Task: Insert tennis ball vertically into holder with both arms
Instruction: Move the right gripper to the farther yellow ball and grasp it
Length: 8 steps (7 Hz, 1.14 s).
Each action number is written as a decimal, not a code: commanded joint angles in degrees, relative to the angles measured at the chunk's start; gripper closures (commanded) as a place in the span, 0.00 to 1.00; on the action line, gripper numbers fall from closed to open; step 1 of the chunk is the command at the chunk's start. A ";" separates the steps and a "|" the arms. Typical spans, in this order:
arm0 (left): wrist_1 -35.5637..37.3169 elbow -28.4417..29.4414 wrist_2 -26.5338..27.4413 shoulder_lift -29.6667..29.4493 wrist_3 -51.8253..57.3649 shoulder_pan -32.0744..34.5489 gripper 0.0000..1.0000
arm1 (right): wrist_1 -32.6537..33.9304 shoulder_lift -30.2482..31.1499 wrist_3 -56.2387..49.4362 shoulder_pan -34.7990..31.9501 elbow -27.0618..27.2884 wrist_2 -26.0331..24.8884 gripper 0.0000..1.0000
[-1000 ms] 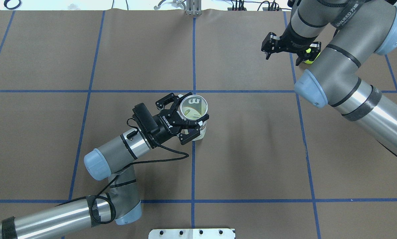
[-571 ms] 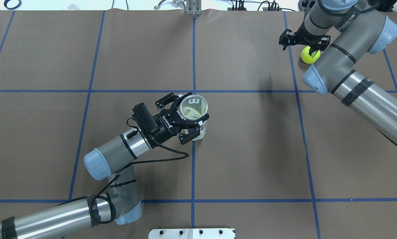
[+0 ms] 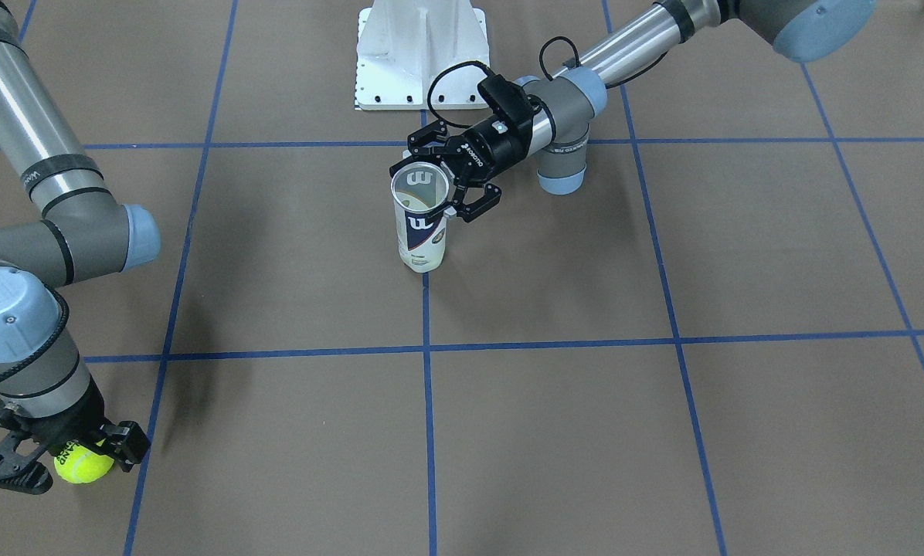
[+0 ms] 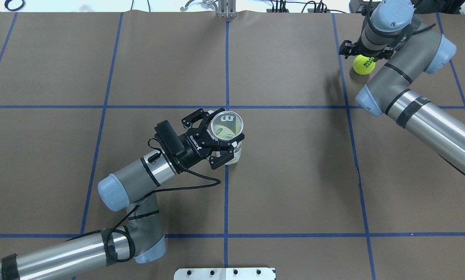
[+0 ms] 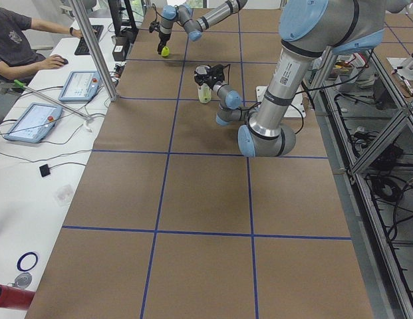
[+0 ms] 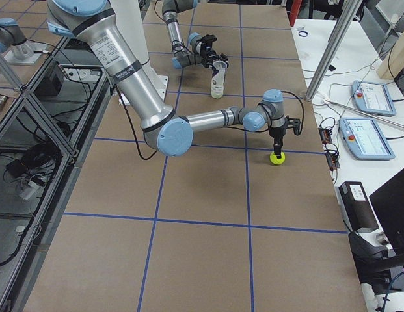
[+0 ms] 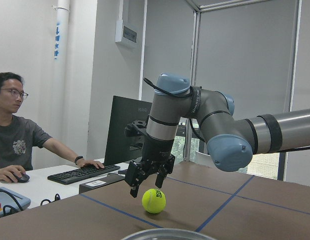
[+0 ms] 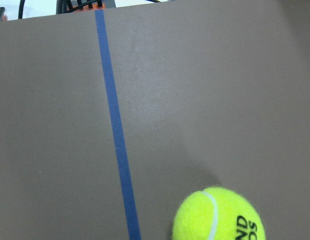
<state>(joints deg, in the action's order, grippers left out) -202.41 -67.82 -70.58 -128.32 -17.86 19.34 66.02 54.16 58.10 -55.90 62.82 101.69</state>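
The holder (image 3: 422, 232), a clear tube with a navy and white "W" label, stands upright at the table's middle, its open mouth (image 4: 227, 124) facing up. My left gripper (image 4: 217, 138) is shut on the holder near its top (image 3: 443, 185). The yellow tennis ball (image 4: 364, 64) lies on the table at the far right. My right gripper (image 3: 56, 455) points down, open, with its fingers still above the ball (image 3: 82, 466). The left wrist view shows that gripper (image 7: 150, 180) just above the ball (image 7: 154, 200). The right wrist view shows mostly the table, with part of the ball (image 8: 219, 215) at the bottom edge.
A white metal base (image 3: 419, 54) stands at the robot's side of the table. Blue tape lines (image 8: 115, 125) grid the brown table cover. An operator (image 7: 15, 135) sits at a desk with a keyboard and monitor beyond the table's far edge.
My right arm has swung toward the far right and turned its gripper down over the tennis ball. The left arm and the holder have not moved.
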 commanded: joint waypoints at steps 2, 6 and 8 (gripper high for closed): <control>0.00 -0.12 0.00 0.00 -0.07 0.00 0.10 | -0.19 0.07 0.00 1.41 -1.82 -3.34 0.05; -0.26 -0.12 -0.08 0.00 -0.07 0.00 0.10 | -0.10 -0.28 0.70 1.32 -2.26 -3.34 1.00; -0.35 -0.12 0.00 0.00 -0.06 0.00 0.10 | 2.16 -0.46 1.14 0.62 4.27 -1.94 1.00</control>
<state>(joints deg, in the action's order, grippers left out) -202.72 -67.94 -70.60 -128.32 -17.89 19.34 66.42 53.80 58.87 -54.85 62.54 98.74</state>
